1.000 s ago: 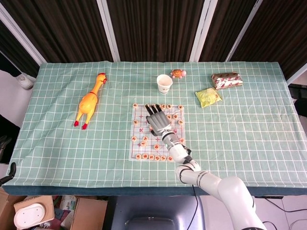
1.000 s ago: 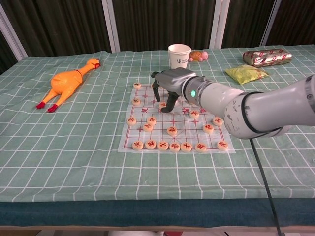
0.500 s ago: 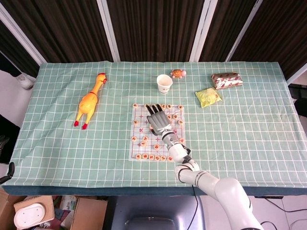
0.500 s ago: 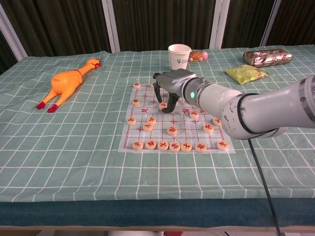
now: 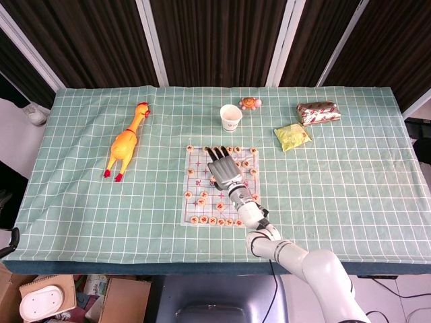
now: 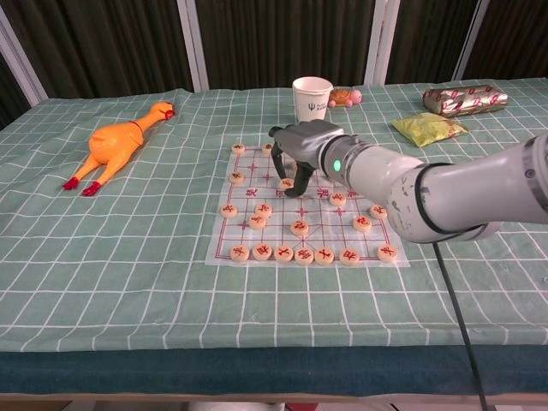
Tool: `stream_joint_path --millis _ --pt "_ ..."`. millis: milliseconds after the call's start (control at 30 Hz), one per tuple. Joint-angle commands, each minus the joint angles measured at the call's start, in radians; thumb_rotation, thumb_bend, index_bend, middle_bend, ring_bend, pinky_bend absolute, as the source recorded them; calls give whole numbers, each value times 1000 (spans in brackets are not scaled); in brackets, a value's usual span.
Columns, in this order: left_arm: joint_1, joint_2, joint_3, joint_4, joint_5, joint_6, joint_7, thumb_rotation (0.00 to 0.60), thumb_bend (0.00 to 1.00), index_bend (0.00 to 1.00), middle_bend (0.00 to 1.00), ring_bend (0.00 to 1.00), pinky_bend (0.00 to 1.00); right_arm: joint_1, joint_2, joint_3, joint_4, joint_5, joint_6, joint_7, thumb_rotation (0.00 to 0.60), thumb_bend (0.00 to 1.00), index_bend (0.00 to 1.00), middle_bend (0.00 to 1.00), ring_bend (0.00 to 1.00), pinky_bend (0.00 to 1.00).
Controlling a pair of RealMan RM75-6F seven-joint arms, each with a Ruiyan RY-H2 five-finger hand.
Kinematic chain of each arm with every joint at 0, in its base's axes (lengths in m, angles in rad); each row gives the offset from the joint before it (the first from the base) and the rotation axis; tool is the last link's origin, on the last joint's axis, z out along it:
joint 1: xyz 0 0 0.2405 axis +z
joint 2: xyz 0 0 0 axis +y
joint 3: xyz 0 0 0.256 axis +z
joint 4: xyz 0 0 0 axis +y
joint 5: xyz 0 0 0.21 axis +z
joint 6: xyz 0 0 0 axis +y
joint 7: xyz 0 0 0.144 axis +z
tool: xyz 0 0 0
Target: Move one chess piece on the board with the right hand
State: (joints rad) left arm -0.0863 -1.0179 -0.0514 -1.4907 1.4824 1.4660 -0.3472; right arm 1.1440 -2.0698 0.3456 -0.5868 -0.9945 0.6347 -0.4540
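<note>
A white chess board sheet with red grid lines lies mid-table, and several round wooden pieces sit along its edges and inside. My right hand hangs over the far middle of the board with its fingers pointing down. Its fingertips reach the sheet right beside one piece, which sits between the thumb and the fingers. Whether the hand pinches that piece is not visible. A row of pieces lines the near edge. My left hand appears at the far left edge of the head view.
An orange rubber chicken lies to the left. Behind the board stand a paper cup and a small turtle toy. A yellow-green packet and a brown snack bag lie far right.
My right hand has barely moved, fingers still down around the same piece. Nothing else moved.
</note>
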Motion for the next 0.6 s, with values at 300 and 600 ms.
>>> stream_joint_path --millis 300,600 --pt "-1 0 1 1 4 -1 1 600 535 0 0 0 46 -11 21 10 -37 -4 25 17 600 462 671 77 0 0" --pt "1 -3 2 -3 6 2 13 600 535 0 0 0 46 -48 89 19 -118 4 70 20 600 462 672 78 0 0"
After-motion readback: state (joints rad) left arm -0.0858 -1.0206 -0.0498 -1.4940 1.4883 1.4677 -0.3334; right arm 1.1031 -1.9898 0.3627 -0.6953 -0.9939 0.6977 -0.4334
